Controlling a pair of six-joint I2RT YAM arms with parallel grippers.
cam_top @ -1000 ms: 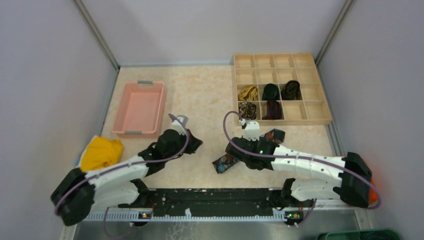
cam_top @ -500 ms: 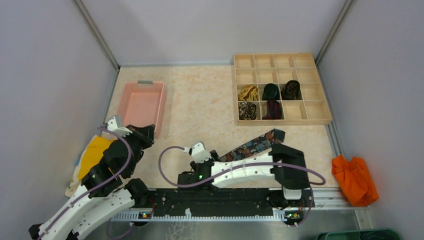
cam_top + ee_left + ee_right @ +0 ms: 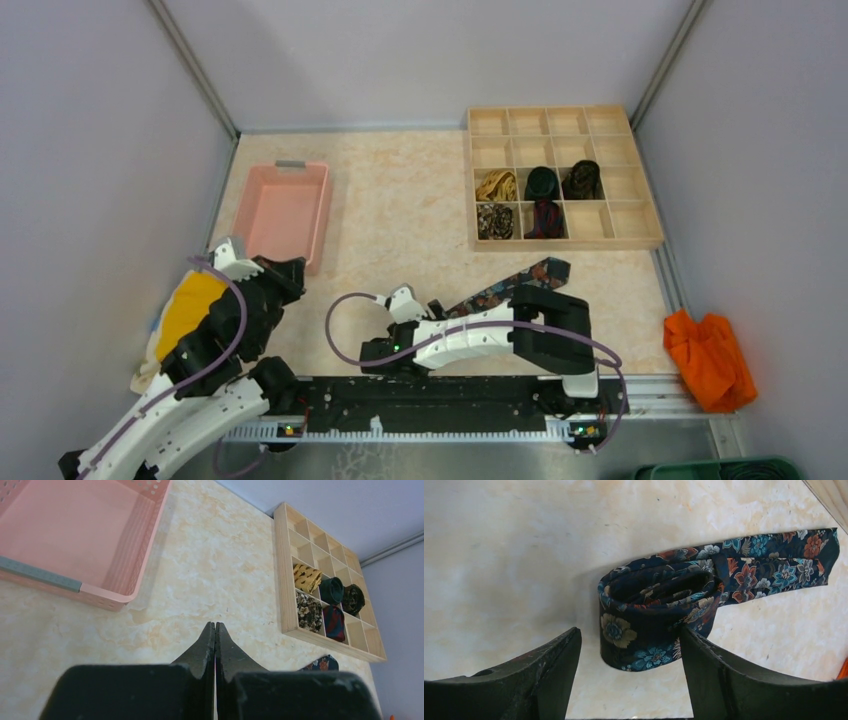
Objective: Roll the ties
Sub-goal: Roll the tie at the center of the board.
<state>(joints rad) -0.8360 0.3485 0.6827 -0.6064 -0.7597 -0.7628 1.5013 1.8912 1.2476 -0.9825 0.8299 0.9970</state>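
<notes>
Right claw (image 3: 629,639) spread around the part-rolled floral tie (image 3: 659,607), perhaps touching

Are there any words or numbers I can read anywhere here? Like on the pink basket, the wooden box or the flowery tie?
None: no word, number, brand or sign can be read in any view.
The pink basket is plain.
The wooden box is bare wood with no label.
The flowery tie shows only a flower pattern, no letters.

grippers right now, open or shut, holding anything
Left gripper: shut, empty.
Right gripper: open, fingers either side of the half-rolled floral tie, not gripping it.
</notes>
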